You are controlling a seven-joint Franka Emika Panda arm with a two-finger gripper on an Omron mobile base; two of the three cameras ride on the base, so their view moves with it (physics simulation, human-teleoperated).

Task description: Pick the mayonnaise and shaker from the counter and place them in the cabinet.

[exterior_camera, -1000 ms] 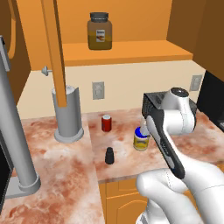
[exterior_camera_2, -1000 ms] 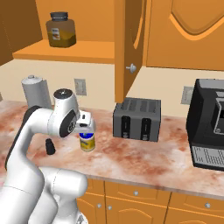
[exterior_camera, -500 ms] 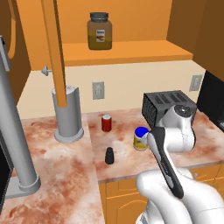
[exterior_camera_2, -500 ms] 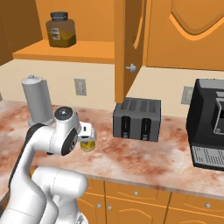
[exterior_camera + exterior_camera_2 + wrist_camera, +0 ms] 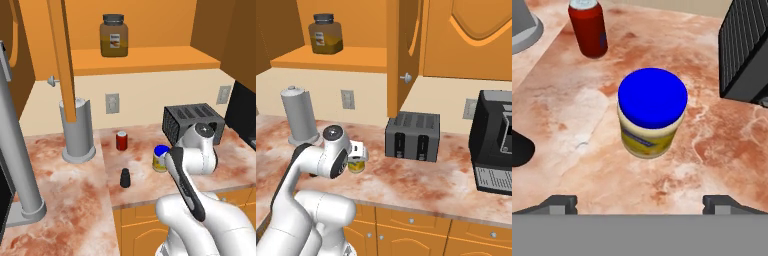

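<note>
Fingers (image 5: 562,201) of the gripper (image 5: 640,202) stand spread wide and grasp nothing, their two small dark tips at the lower left and lower right of the hand view, with the mayonnaise (image 5: 652,113) in the middle of that frame between and beyond them, untouched. Across the upper part of both base views runs the cabinet (image 5: 145,62), smooth orange-brown wood with a flat shelf and a plain slab door swung out edge-on in the upper left of the left base view. Below it spreads the counter (image 5: 75,185), mottled reddish-pink and white stone. A boxy dark toaster (image 5: 413,136) with ribbed sides sits at the centre of the right base view. An amber jar (image 5: 114,35) with a dark lid stands on the shelf. The mayonnaise is a squat, rounded pale-yellow jar with a glossy blue lid, upright on the counter. A red can (image 5: 589,27) with a silver top stands in the upper left of the hand view. The shaker (image 5: 125,178), matte black with a narrower rounded top, stands left of the mayonnaise in the left base view, apart from it.
</note>
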